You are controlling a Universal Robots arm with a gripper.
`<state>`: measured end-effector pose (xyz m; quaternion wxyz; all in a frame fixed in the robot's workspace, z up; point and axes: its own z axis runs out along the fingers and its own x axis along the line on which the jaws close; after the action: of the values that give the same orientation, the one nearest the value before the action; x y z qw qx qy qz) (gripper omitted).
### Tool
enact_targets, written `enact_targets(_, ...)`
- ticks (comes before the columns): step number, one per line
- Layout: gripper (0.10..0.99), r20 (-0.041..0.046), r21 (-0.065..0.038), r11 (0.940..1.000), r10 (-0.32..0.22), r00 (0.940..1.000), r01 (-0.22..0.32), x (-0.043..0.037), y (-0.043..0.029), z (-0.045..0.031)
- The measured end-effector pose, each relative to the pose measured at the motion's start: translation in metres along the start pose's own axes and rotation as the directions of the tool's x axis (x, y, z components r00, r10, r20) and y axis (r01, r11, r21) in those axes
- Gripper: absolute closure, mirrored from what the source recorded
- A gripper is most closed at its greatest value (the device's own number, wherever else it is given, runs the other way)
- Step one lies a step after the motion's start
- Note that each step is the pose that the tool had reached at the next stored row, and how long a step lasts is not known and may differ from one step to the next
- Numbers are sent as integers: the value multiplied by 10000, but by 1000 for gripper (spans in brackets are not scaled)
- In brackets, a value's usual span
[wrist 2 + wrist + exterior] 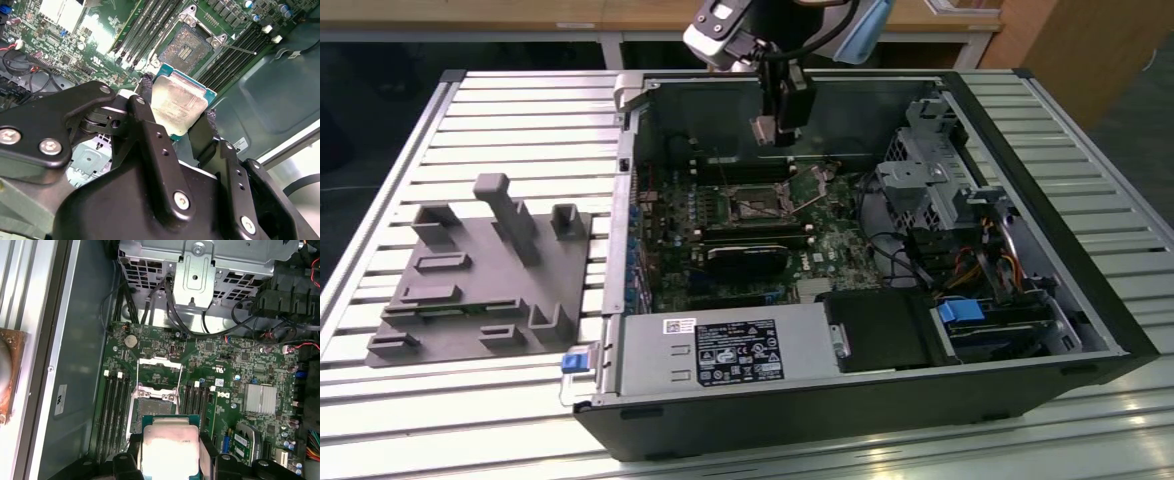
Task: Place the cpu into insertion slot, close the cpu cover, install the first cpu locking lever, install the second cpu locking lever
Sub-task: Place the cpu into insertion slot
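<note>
Slatted white surface (480, 110) bears an open black computer case (1067, 330). The pincer (177, 102) grips the small silvery square cpu (167, 447) above the dark square insertion slot (152, 407); seating probably needs it level, corners matched.

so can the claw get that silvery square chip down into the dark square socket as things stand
Likely yes: the claw, shut on the silvery square chip, hangs above the dark square socket, whose centre lies bare, and nothing stands between them.
</note>
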<state>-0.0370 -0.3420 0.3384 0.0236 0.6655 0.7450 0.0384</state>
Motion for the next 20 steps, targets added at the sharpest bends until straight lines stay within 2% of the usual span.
enact_targets(20,549,3,-1,10000,41,10000,-41,-1,-4,50)
